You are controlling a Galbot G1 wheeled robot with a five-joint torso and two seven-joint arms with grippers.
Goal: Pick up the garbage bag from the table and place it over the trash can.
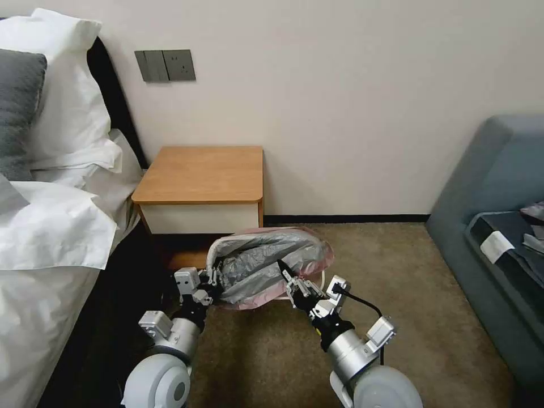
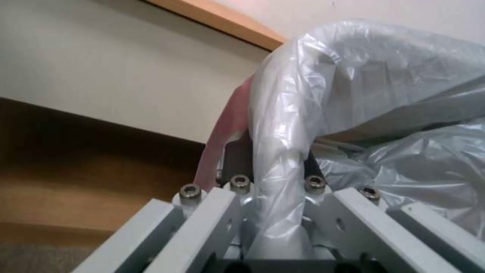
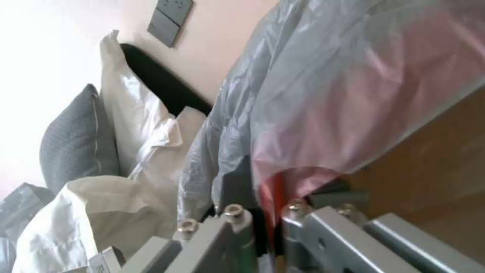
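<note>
On your far left lies the bed (image 1: 51, 226) with its white pillows, and next to it against the wall stands the table (image 1: 204, 173), its top bare. In front of the table, low over the carpet (image 1: 396, 294), you have the garbage bag (image 1: 266, 258) held spread open between both arms, its pink rim stretched wide. Your left gripper (image 1: 212, 280) is clamped on the bag's left edge; the left wrist view shows the plastic (image 2: 283, 159) pinched between its closed fingers. Your right gripper (image 1: 285, 275) grips the bag's near right edge, the pink rim (image 3: 323, 151) caught between its fingers. On the far right sits the grey sofa (image 1: 498, 215).
</note>
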